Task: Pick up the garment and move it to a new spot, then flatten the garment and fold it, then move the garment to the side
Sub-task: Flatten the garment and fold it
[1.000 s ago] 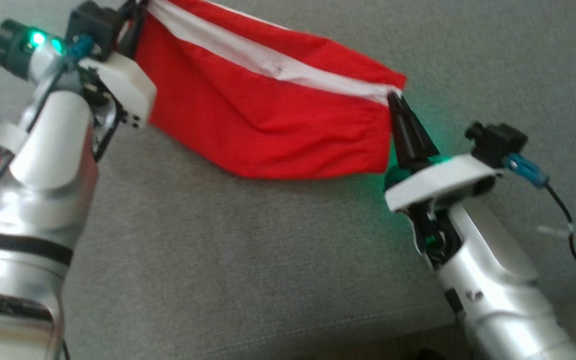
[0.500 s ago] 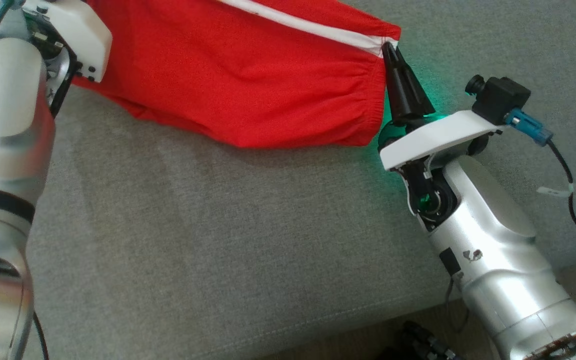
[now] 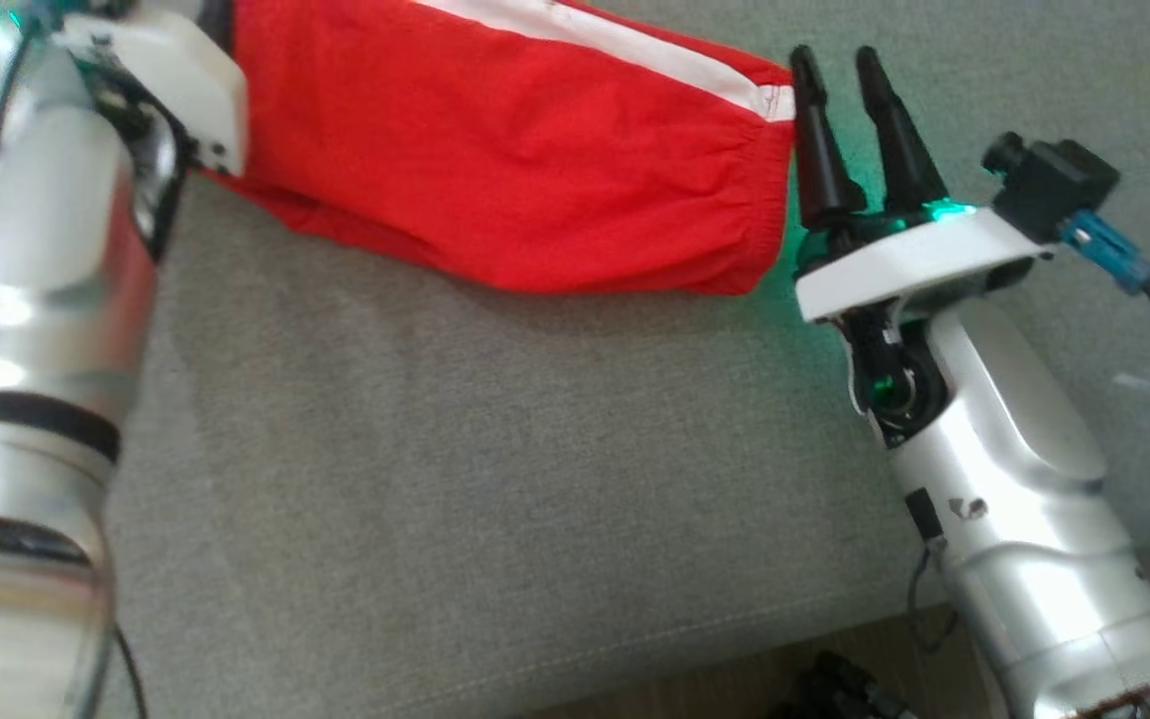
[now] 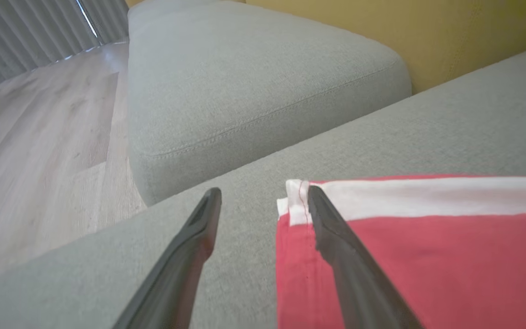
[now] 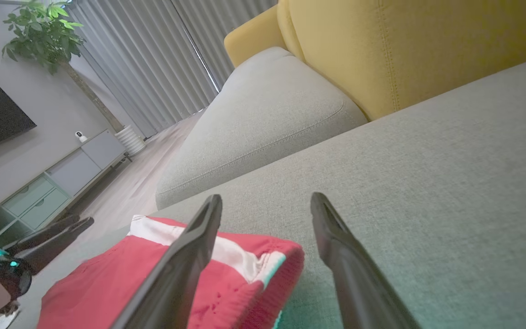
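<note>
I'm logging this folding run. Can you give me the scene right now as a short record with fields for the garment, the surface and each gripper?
garment: red with a white stripe, lying on the cushion
surface: grey sofa cushion
left gripper: open, at the garment's white-striped corner
right gripper: open, beside the garment's gathered edge
behind: yellow backrest

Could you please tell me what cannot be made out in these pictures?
- Garment, head view: top cut off by the edge, left end hidden behind the left arm.
- Garment, left wrist view: right part cut off by the edge.
- Dark thing, head view: cut by the bottom edge, unidentifiable.
</note>
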You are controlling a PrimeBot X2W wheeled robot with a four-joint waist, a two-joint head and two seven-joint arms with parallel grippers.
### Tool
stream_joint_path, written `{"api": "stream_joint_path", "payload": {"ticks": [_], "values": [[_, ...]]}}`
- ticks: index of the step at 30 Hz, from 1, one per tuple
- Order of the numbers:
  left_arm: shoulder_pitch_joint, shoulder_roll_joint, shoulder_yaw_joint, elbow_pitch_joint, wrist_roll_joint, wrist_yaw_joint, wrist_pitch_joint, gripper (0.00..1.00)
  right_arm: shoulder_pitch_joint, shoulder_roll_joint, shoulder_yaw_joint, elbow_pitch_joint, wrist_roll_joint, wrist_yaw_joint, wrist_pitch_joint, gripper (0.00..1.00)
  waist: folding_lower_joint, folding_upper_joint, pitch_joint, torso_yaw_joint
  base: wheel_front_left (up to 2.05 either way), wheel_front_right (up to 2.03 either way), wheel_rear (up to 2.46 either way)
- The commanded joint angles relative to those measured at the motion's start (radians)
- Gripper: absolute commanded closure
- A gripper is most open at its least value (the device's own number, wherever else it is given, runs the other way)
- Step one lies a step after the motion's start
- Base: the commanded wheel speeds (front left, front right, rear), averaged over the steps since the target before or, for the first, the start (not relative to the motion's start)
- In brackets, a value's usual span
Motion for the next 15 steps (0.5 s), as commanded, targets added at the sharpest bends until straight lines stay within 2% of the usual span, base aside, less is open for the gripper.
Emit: {"api": "stream_joint_path", "payload": {"ticks": [1,7,15], "values": [[0.033,0.010,0.037,-0.028,-0.027,0.011,-0.012,0.00,0.050,0.013,-0.017,-0.040,-0.018,0.007,-0.011,0.00,-0.0001,0.0000,-0.025,0.019,0.00,0.00,0.00],[0.161,-0.054,0.091,-0.018,-0.107,0.024,-0.012,0.00,0.129,0.013,-0.096,-0.044,-0.070,0.007,-0.011,0.00,-0.0001,0.0000,-0.064,0.035,0.00,0.00,0.00],[0.241,-0.059,0.119,0.013,-0.142,0.048,-0.012,0.00,0.166,0.013,-0.140,-0.050,-0.104,0.007,-0.011,0.00,-0.0001,0.0000,-0.068,0.020,0.00,0.00,0.00]]}}
